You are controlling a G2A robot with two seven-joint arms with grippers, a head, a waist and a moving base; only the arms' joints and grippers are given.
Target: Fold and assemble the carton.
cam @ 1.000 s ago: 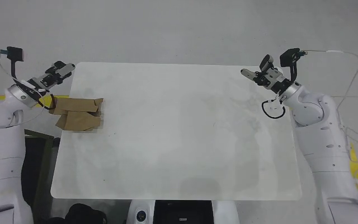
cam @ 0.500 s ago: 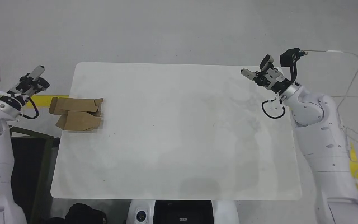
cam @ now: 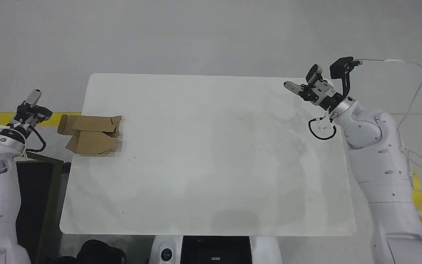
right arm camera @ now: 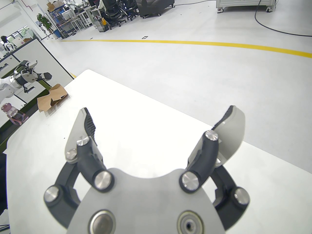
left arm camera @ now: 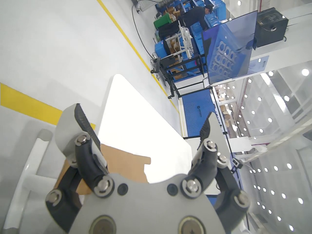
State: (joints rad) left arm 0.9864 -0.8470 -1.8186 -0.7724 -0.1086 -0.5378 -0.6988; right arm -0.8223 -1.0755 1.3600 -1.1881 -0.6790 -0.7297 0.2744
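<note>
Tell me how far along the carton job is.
Done: nothing evident; the carton lies flattened at the left edge of the table, not formed into a box. In hand: nothing; the left gripper is open beside the carton, off the table, and the right gripper is open over the far right corner. Left: the whole fold and assembly.

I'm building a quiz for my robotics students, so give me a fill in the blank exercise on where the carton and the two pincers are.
1. The carton lies at the edge of the table on the robot's ___ side.
2. The left pincer and the right pincer both have their jaws ___.
3. The pincer nearer the carton is the ___ one.
4. The carton's cardboard is ___ in colour.

Missing words: left; open; left; brown.
</note>
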